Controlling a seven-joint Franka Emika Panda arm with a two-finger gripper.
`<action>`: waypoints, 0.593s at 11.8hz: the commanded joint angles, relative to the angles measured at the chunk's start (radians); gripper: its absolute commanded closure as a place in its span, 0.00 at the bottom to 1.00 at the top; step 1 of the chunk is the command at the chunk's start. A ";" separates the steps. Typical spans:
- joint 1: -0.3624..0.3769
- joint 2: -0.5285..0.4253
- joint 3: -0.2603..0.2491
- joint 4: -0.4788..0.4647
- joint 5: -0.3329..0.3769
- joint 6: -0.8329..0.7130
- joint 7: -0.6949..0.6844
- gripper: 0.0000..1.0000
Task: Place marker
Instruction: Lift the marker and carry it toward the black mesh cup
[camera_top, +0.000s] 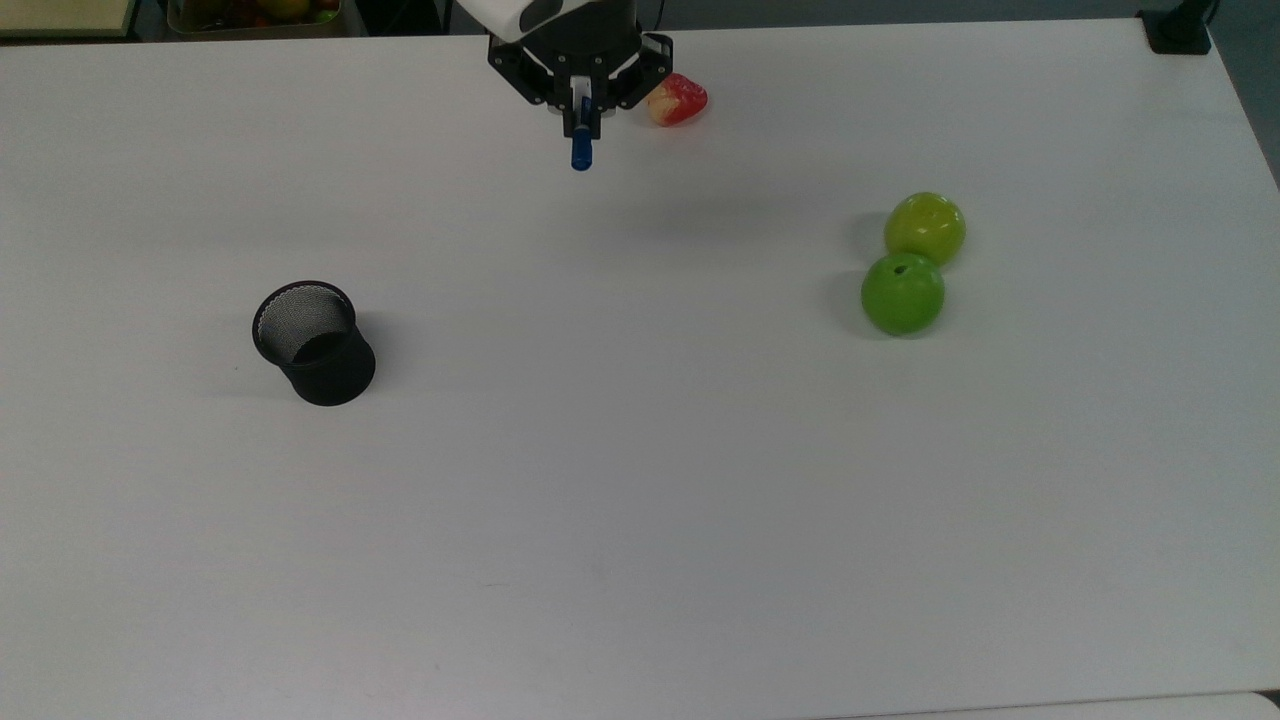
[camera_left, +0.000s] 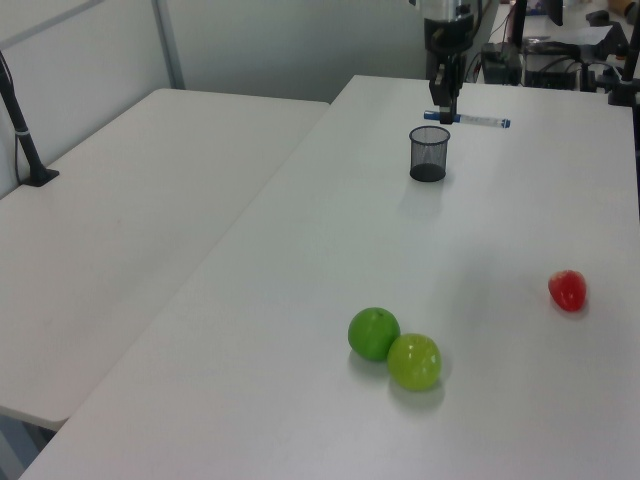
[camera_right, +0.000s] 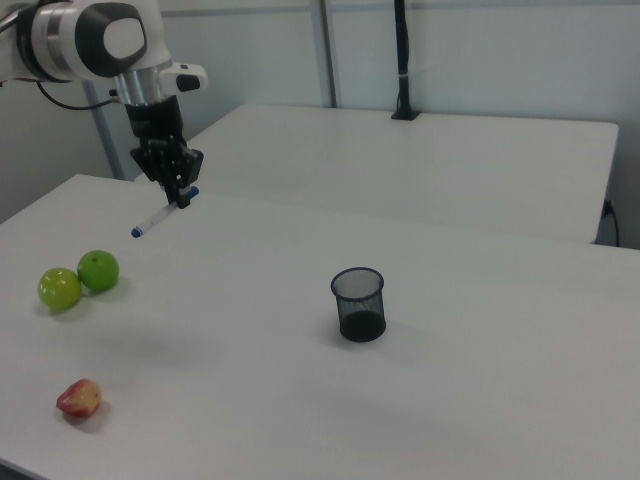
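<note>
The hand (camera_right: 181, 196) is pinching the marker (camera_right: 160, 217) near its capped end (barrel jutting sideways), carrying it high, presumably for the mesh cup (camera_right: 359, 304) well below.

The marker (camera_right: 160, 214) is finished with a white barrel, a blue cap and a blue end. The cup (camera_top: 316, 343) is made of black mesh. Two apples (camera_top: 903, 293) are coloured green, one yellower. A third fruit (camera_top: 677, 100) is coloured red and yellow. The desk (camera_top: 640, 520) is finished in white.
</note>
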 joint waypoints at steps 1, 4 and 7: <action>0.004 -0.003 -0.009 0.009 0.005 -0.027 -0.030 0.89; -0.032 -0.001 -0.045 0.008 -0.005 -0.015 -0.096 0.89; -0.033 0.005 -0.150 0.003 -0.005 0.001 -0.209 0.89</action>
